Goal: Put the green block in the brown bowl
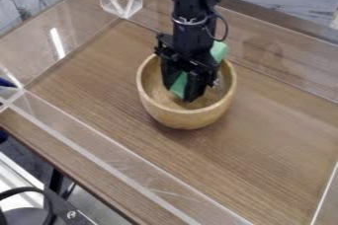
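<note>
The brown bowl sits mid-surface. Reaching down into it, the end effector is clamped on the green block, which pokes past the right rim. Released now, the long block could tip out over that rim.

The round light-brown wooden bowl shows a fine grain, and its inside is paler than its outer wall. The bright-green rectangular block is plain, with no pattern. The black metal gripper is dark all over. The brown wooden table has long straight grain lines. The transparent plastic walls have pale, shiny edges.
</note>
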You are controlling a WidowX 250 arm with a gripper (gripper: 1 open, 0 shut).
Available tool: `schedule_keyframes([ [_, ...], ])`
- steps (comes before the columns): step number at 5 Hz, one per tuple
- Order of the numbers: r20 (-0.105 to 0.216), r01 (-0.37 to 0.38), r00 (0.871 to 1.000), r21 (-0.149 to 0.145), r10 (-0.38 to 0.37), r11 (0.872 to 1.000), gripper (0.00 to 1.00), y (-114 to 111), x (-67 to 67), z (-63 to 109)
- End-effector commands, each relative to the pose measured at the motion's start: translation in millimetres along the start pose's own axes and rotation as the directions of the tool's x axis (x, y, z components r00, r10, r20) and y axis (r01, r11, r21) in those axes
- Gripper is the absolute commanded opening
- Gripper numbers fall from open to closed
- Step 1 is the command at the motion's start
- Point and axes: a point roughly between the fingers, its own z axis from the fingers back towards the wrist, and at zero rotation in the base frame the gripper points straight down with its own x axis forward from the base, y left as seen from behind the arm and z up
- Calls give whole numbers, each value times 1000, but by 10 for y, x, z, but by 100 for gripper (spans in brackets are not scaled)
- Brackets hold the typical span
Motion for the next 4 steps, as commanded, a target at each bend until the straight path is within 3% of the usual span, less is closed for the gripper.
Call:
schedule_keyframes([
  [1, 54, -12, 998, 13, 11, 1000, 0, 53, 101, 152],
  [4, 48, -23, 999, 3, 22, 1000, 0, 58, 109, 170],
])
